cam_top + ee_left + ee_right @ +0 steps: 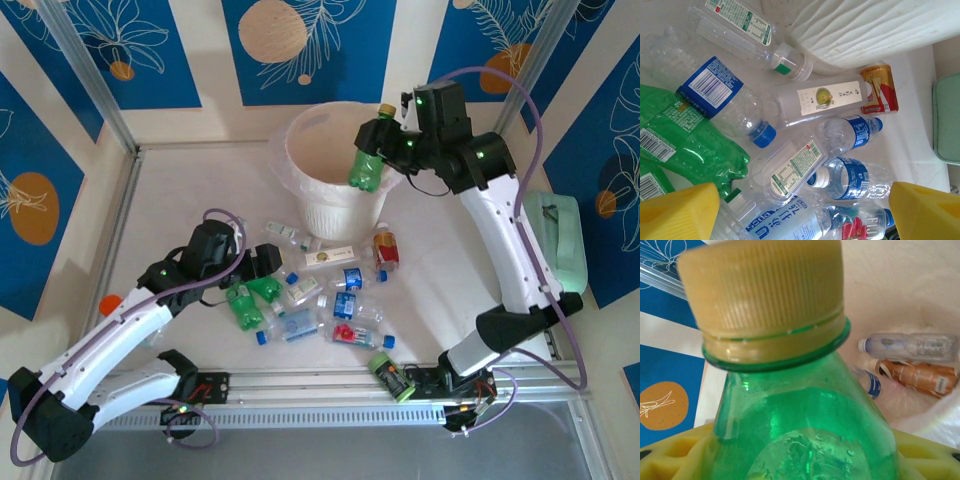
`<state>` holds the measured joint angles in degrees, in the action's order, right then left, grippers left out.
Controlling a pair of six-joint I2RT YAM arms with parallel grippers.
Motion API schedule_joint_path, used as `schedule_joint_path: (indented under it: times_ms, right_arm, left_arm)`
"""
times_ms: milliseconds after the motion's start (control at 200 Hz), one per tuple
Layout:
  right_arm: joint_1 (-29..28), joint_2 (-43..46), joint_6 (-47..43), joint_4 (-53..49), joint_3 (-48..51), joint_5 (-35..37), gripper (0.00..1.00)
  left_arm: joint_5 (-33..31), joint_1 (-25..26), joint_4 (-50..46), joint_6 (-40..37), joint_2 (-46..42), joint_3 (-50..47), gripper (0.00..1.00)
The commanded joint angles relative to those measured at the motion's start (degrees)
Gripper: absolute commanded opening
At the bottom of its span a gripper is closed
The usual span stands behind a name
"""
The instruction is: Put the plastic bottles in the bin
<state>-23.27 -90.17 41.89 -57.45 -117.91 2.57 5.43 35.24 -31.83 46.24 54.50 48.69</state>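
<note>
Step in hand: deposit. The right gripper (388, 140) is clamped on a yellow-capped green bottle (366, 162), held over the rim of the bin (305, 140) — 3 bottles (910, 346) lie inside. Next move, by judgement: clear the rim fully, then release. The left gripper (260, 263) hovers spread wide and empty above the loose bottles (335, 300) on the table (180, 200).

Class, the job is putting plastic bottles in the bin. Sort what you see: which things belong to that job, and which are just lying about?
Belong to the job: bin; green bottle held over it; loose bottles on the table; bottles already inside.

Just lying about: mint-green case at the table's right edge; blue patterned wall panels.
</note>
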Motion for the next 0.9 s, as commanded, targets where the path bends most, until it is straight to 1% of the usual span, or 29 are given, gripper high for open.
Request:
schedule_joint_path:
  times_ms: [0,255,450,740,895]
  right_arm:
    - [0.7,-2.9,-1.4,0.5,-4.3,-2.7,0.58]
    - [2.1,-9.0,-1.8,-0.3,-9.6,-4.0,0.59]
    - [2.7,-12.0,-2.2,-1.0,-11.0,-4.2,0.68]
    - [3.0,-12.1,-3.3,-2.4,-12.6,-3.3,0.80]
    - [3.0,-9.8,-4.4,-4.2,-12.3,-1.7,0.81]
  left_arm:
    - [-1.4,-0.4,-1.2,0.1,0.0,1.4,0.88]
    - [-1.1,-0.4,-0.2,-0.3,1.1,1.6,0.89]
    - [-1.1,-0.4,-0.7,-0.9,1.3,2.8,0.91]
    - [-1.7,-0.4,-1.5,-2.6,1.5,3.7,0.97]
    - [-2.5,-0.4,-2.4,-4.0,2.1,5.3,0.98]
